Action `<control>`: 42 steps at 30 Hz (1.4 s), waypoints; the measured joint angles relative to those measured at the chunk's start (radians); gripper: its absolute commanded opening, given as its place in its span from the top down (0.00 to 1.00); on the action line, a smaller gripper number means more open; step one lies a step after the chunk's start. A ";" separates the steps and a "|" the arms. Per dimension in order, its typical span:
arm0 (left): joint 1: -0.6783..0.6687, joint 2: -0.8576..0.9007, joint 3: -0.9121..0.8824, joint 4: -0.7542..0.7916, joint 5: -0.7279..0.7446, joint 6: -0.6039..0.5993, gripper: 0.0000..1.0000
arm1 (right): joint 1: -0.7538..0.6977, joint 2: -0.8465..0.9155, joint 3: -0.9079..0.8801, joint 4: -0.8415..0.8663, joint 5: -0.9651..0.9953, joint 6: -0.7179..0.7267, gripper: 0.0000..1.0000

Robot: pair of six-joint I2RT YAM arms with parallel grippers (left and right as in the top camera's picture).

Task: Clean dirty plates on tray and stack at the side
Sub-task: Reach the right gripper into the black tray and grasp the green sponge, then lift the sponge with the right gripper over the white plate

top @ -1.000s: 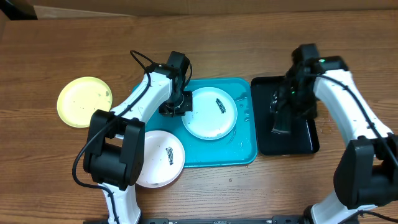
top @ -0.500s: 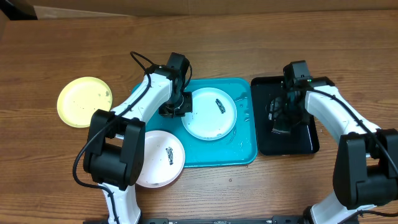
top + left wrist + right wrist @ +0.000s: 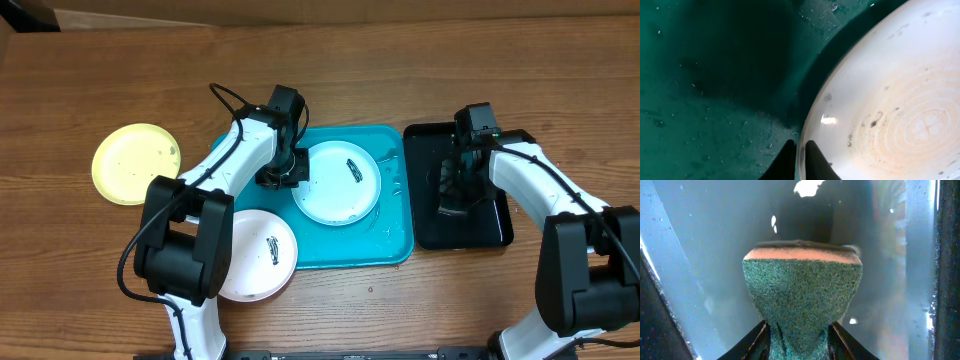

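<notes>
Seemingly right pincer (image 3: 799,332) tight on sponge (image 3: 802,287)

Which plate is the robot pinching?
Find the big turquoise tray mid-table. The pale blue plate lies wholly inside it, rim pinched by the left gripper. The white plate only overlaps the tray's corner, and the yellow one sits on wood.

A dark squiggle marks the pale blue round plastic plate (image 3: 338,198) at the tips of the left pincer (image 3: 801,161), on the turquoise rectangular plastic tray (image 3: 392,238), while inside the right pincer (image 3: 801,341) is a speckled green foam sponge (image 3: 802,292) edged orange-pink.
</notes>
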 measured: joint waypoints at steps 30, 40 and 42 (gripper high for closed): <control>0.000 0.000 -0.032 0.050 -0.006 0.004 0.96 | 0.000 0.003 0.176 -0.255 0.000 -0.004 0.96; 0.000 0.000 -0.033 0.051 0.033 0.008 0.96 | 0.000 0.003 0.163 -0.296 -0.047 -0.005 0.96; 0.000 0.000 -0.033 0.051 0.052 0.013 0.96 | 0.000 0.003 0.163 -0.304 -0.059 -0.009 0.96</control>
